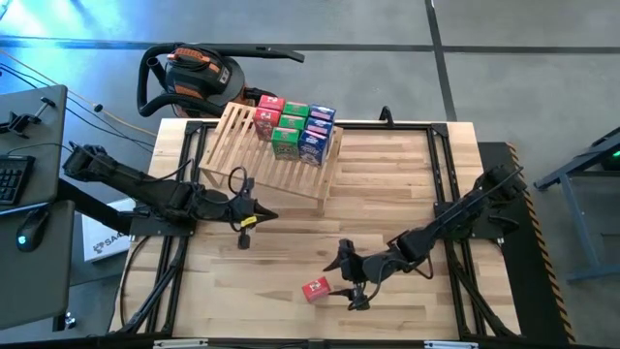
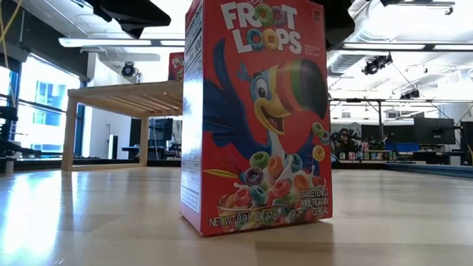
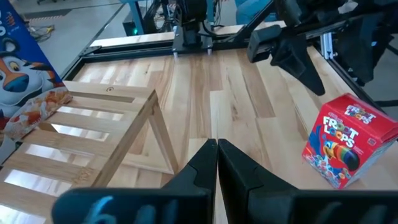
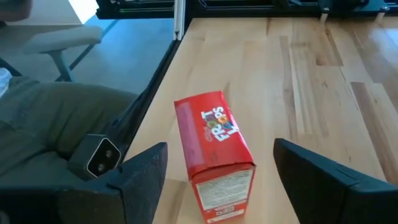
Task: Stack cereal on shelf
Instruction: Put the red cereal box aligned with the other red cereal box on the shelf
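The right claw (image 1: 351,281) hangs wide open around a red cereal box (image 1: 315,289) standing alone on the surface, ready to grab. Other boxes (image 1: 295,128) sit on the shelf (image 1: 254,160); the left claw (image 1: 254,215) waits shut nearby

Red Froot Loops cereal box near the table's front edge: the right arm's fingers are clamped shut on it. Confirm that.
Wrong. The right gripper's fingers stand open either side of the red Froot Loops cereal box, as the right wrist view shows. The box does stand near the front edge.
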`<act>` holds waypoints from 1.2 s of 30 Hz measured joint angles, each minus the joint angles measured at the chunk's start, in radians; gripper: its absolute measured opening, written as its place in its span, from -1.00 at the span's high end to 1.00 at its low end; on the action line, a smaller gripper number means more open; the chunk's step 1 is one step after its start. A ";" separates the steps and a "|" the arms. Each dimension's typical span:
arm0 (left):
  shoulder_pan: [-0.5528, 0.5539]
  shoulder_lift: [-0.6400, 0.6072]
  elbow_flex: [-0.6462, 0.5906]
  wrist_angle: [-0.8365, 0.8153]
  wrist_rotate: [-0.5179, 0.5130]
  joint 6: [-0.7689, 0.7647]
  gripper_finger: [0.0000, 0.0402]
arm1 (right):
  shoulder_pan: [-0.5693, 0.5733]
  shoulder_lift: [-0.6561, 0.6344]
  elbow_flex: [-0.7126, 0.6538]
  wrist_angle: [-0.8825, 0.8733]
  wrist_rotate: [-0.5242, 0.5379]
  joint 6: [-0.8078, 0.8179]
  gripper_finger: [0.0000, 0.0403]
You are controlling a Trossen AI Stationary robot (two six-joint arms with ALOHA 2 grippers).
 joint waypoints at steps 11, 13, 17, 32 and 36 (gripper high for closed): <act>0.000 0.000 0.000 -0.018 0.000 -0.007 0.97 | -0.007 0.036 0.000 -0.001 -0.003 0.078 -0.41; 0.000 0.000 0.000 -0.018 0.000 -0.007 0.97 | -0.006 0.035 0.000 0.000 0.007 0.098 -0.41; 0.000 0.000 0.000 -0.018 0.000 -0.008 0.97 | -0.006 0.032 0.000 0.012 0.005 0.100 -0.41; 0.000 0.000 0.000 -0.019 0.001 -0.028 0.97 | -0.007 0.114 0.000 0.066 0.000 0.001 -0.41; 0.000 0.000 0.000 -0.019 0.001 -0.036 0.97 | -0.007 0.145 0.000 0.103 -0.018 -0.020 -0.39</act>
